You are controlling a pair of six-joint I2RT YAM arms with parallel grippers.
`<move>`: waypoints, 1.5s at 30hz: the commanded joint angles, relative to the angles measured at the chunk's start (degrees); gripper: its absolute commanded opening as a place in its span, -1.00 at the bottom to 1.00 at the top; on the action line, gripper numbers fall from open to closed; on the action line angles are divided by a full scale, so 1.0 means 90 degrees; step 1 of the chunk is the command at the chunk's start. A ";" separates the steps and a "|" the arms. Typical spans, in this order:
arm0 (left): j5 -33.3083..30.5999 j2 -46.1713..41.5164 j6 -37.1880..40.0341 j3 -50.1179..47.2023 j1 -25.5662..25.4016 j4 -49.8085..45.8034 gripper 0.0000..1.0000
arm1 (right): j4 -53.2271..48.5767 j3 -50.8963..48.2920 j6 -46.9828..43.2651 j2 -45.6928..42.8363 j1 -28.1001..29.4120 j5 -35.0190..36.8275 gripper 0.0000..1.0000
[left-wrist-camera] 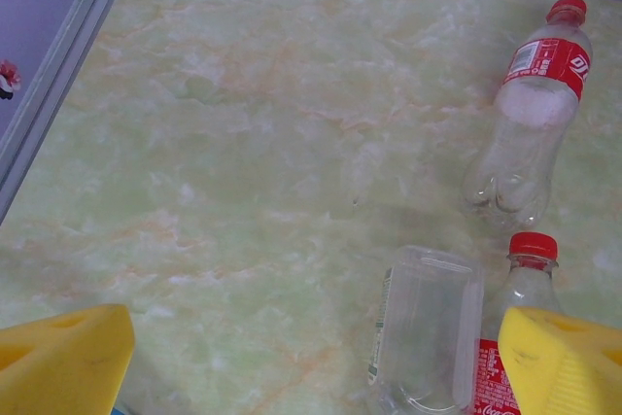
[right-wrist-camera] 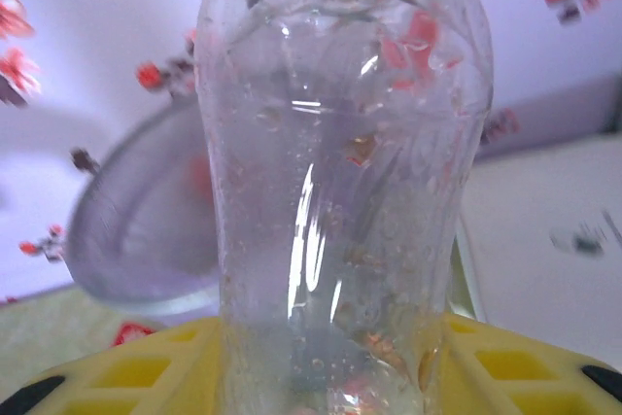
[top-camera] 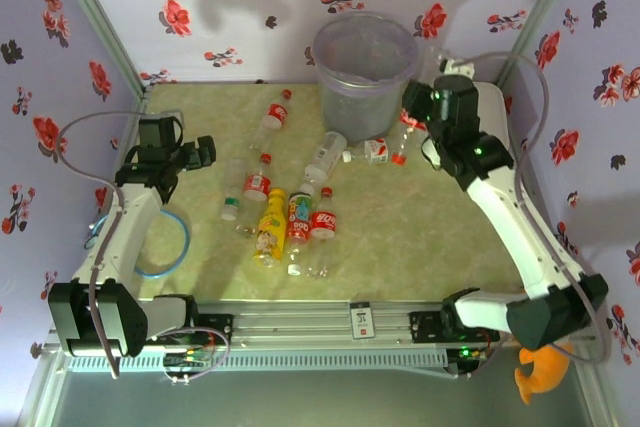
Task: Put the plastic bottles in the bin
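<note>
Seen from above, the bin [top-camera: 365, 62] stands at the far edge of the table [top-camera: 430, 237], against the flowered wall. The right gripper [top-camera: 412, 112] is just right of the bin's rim, its jaws closed on the held bottle [top-camera: 405, 135], which is outside the bin. The other bottles lie on the table in front of the bin. A red-capped bottle [top-camera: 272, 117] is nearest it on the left, and a white bottle [top-camera: 325, 155] and a small bottle [top-camera: 368, 152] lie in the middle. Nearer the arms, a yellow bottle [top-camera: 270, 219], a blue-green bottle [top-camera: 298, 219] and a third bottle [top-camera: 323, 222] lie side by side. Left of these, a red-labelled bottle [top-camera: 258, 182] lies just beside a clear bottle [top-camera: 233, 192]. The left gripper [top-camera: 200, 154] sits left of the pile, touching none of it. In the left wrist view, the left gripper [left-wrist-camera: 311, 366] has its yellow fingers [left-wrist-camera: 63, 357] spread wide with nothing between them. The clear bottle [left-wrist-camera: 428, 328] lies ahead on the table [left-wrist-camera: 243, 143]. The red-labelled bottle [left-wrist-camera: 530, 284] lies beside it, partly behind the right finger, and the red-capped bottle [left-wrist-camera: 530, 114] is farther off. In the right wrist view, the right gripper [right-wrist-camera: 335, 391] grips the held bottle [right-wrist-camera: 340, 191] between its yellow fingers [right-wrist-camera: 525, 366], base pointing away. The bin [right-wrist-camera: 146, 221] is blurred behind it to the left.
</note>
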 commanded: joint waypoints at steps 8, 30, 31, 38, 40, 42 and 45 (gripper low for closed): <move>0.0037 0.0200 0.0257 -0.0058 -0.0202 -0.0084 0.94 | 0.2255 0.2289 -0.0096 0.2014 -0.0369 -0.0348 0.02; -0.0095 0.0173 0.0402 -0.0067 -0.0245 -0.0130 0.96 | -0.0074 0.6589 0.0061 0.5853 -0.0645 -0.1219 0.08; -0.0095 0.0185 0.0418 -0.0067 -0.0252 -0.0132 0.96 | -0.0061 0.6467 0.0053 0.5846 -0.0647 -0.1236 0.09; -0.0105 0.0222 0.0422 -0.0066 -0.0252 -0.0143 0.97 | -0.0048 0.5822 0.0072 0.5839 -0.0621 -0.1365 0.15; -0.0110 0.0227 0.0422 -0.0067 -0.0253 -0.0142 0.97 | -0.0055 0.5741 0.0069 0.5877 -0.0610 -0.1385 0.18; -0.0105 0.0242 0.0423 -0.0062 -0.0262 -0.0140 0.97 | -0.0127 0.5722 0.0068 0.5943 -0.0603 -0.1412 0.23; -0.0118 0.0256 0.0436 -0.0067 -0.0262 -0.0140 0.98 | -0.0142 0.5688 0.0041 0.5993 -0.0602 -0.1446 0.32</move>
